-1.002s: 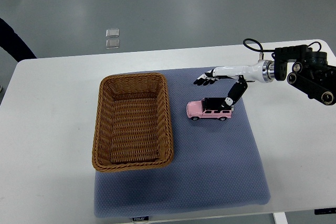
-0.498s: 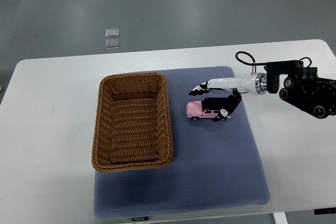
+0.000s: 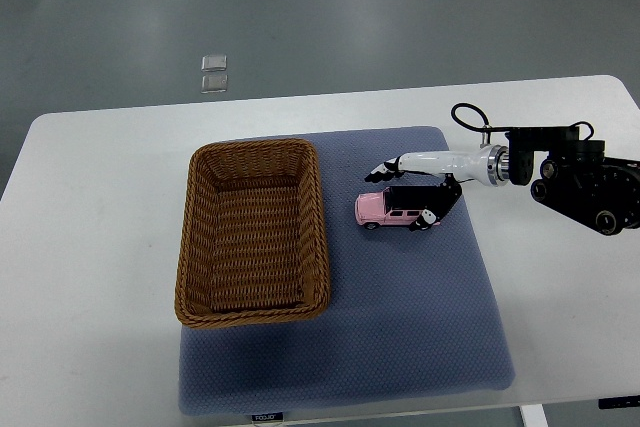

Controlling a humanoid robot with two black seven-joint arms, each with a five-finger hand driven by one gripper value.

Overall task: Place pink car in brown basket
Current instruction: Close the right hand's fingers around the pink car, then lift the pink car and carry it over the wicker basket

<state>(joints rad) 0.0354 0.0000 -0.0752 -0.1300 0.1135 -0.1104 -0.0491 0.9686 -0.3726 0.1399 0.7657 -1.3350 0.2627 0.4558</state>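
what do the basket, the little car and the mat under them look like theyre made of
The brown woven basket looks like wicker or rattan: matte strands interlaced in visible rows. The small pink toy car with a black roof looks like smooth moulded plastic or painted metal; which one is unclear. The blue-grey mat looks like soft foam or fabric, with a fine dotted texture.

Woven wicker basket (image 3: 253, 235), glossy plastic pink car (image 3: 392, 210), textured blue cloth mat (image 3: 400, 317), smooth matt white table (image 3: 90, 247).

The right hand (image 3: 412, 187) reaches over the pink car (image 3: 397, 209) beside the brown basket (image 3: 254, 232).
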